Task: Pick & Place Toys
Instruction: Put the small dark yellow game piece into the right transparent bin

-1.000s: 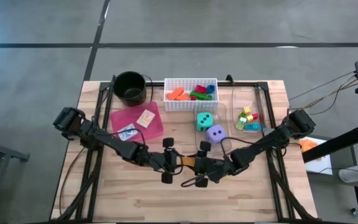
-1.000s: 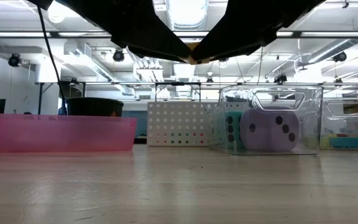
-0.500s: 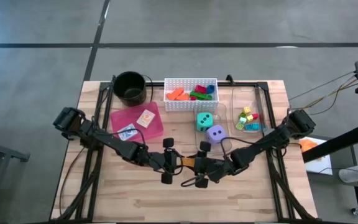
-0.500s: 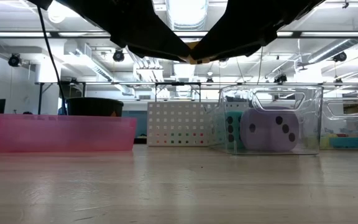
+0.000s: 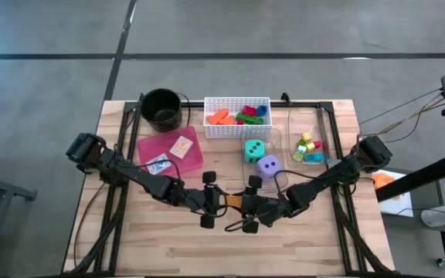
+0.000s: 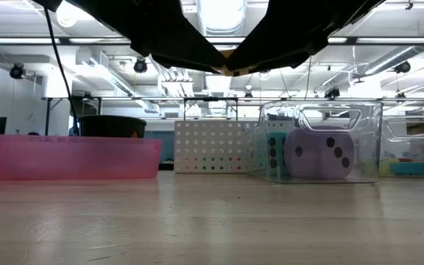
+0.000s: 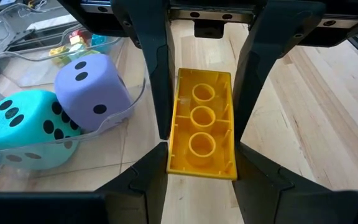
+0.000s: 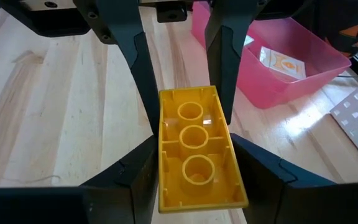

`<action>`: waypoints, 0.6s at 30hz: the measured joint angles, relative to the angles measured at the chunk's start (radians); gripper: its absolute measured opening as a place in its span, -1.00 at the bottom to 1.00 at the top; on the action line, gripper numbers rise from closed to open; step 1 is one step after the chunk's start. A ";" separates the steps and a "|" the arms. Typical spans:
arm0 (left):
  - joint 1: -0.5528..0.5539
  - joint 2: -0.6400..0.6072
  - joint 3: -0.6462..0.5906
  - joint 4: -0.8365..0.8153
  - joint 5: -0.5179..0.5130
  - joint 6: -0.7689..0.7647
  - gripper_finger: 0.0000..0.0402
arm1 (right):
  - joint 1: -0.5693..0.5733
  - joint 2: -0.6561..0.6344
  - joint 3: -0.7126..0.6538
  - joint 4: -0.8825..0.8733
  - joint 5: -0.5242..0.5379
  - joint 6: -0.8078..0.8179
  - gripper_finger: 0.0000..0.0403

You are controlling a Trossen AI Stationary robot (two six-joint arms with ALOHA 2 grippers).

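A yellow plastic block (image 7: 202,124) hangs above the middle of the table, its hollow side with three round tubes facing up. My left gripper (image 5: 221,201) comes from the table's left and my right gripper (image 5: 243,205) from the right. They meet tip to tip, each shut on one end of the block (image 8: 194,149). In the low view only a sliver of the block (image 6: 230,71) shows between the two dark arms. Other toys lie farther back: a teal die (image 5: 255,150), a purple die (image 5: 267,165) and small bright blocks (image 5: 309,147). My left gripper pinches the block's two long sides (image 7: 171,158) between its two fingers, at the end nearer this arm. The fingers slant down from the table's left and lie along the block, which is lifted clear of the table. My right gripper holds the other end of the same block by its two long sides (image 8: 164,163), one finger on each. Its fingers slant down from the table's right, along the block, and meet the left gripper's fingertips (image 8: 146,118) about halfway.
A white perforated basket (image 5: 215,127) with blocks stands at the far middle, with a black pot (image 5: 161,108) to its left. A pink tray (image 5: 149,147) holds cards. Two clear bins (image 5: 319,123) at the right hold the dice and small blocks. Bare wood lies nearer me.
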 joint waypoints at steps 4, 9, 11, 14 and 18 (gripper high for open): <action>0.000 0.000 0.000 0.000 0.000 0.000 -0.24 | 0.000 0.000 0.000 0.000 0.000 0.000 -0.15; 0.000 0.000 0.000 -0.001 0.007 -0.001 -0.24 | -0.004 0.000 0.000 -0.001 -0.003 -0.007 -0.30; 0.000 0.000 0.000 -0.001 0.007 -0.003 -0.24 | -0.005 0.000 0.000 -0.001 -0.005 -0.007 -0.30; 0.000 0.000 0.000 -0.001 0.003 -0.003 -0.24 | -0.006 0.000 0.000 0.000 -0.006 -0.002 -0.21; 0.000 0.000 0.000 -0.001 -0.001 -0.003 -0.24 | -0.006 0.000 0.000 0.000 -0.008 0.003 -0.12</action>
